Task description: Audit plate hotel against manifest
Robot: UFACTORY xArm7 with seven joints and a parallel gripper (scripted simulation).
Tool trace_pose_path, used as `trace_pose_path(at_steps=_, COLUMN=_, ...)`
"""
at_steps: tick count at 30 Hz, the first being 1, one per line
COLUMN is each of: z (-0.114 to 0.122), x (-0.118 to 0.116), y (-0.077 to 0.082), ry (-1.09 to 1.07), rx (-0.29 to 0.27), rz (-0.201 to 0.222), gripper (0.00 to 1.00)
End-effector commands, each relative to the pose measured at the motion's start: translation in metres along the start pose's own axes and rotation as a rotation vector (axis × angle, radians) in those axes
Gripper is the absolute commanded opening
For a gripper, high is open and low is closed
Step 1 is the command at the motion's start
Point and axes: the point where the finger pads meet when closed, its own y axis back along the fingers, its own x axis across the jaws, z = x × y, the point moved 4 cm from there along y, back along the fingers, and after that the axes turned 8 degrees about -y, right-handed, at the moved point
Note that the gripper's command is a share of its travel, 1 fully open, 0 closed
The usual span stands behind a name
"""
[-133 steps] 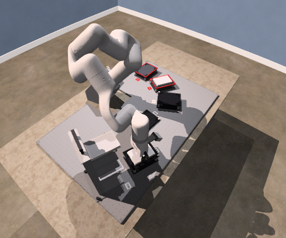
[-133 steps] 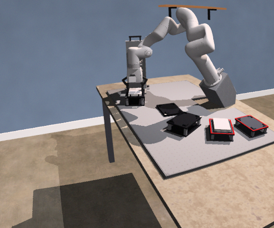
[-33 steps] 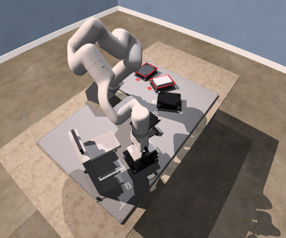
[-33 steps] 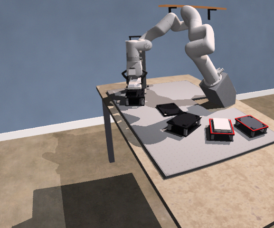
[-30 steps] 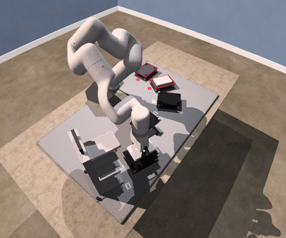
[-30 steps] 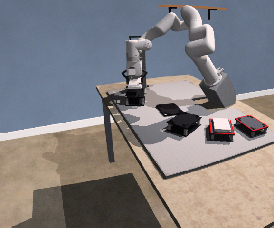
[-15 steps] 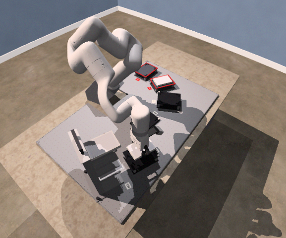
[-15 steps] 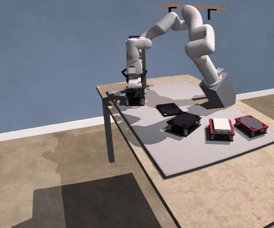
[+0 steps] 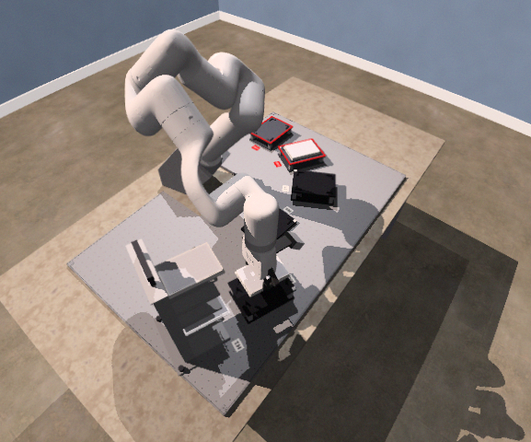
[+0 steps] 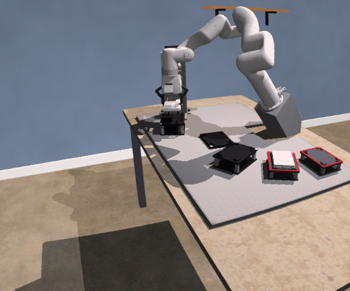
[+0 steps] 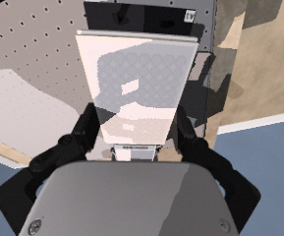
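Note:
My gripper (image 9: 261, 274) is shut on the long sides of a white well plate (image 11: 137, 93) and holds it level, a little above a black raised nest (image 9: 261, 296). The plate also shows in the exterior view (image 10: 171, 106), over the same nest (image 10: 172, 124). In the wrist view a small label strip shows at the plate's near end, too small to read. The plate hotel H1 (image 9: 184, 290) stands left of the nest, with a pale top and a white plate edge (image 9: 204, 323) showing in a lower slot. Its other slots lie in shadow.
Two red-framed quarantine nests stand at the far end: one (image 9: 302, 152) holds a white plate, the other (image 9: 271, 131) is empty. A black raised nest (image 9: 314, 189) and a low black nest (image 9: 282, 228) lie between them and my gripper. The deck edge runs close by.

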Motion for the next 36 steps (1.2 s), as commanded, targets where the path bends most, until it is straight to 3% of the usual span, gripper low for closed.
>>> trace_pose_path(at_steps=1, z=0.001, x=0.002, y=0.013, ry=-0.001, rx=-0.002, rz=0.005, gripper=0.00)
trace_pose_path(at_steps=5, z=0.001, x=0.002, y=0.019, ry=-0.001, rx=-0.002, rz=0.005, gripper=0.00)
trace_pose_path(at_steps=20, z=0.001, x=0.001, y=0.069, ry=-0.001, rx=-0.002, rz=0.006, gripper=0.00)
trace_pose_path(at_steps=22, z=0.001, x=0.001, y=0.069, ry=-0.001, rx=-0.002, rz=0.006, gripper=0.00)
trace_pose_path(at_steps=36, z=0.000, x=0.001, y=0.116, ry=-0.001, rx=-0.001, rz=0.006, gripper=0.00)
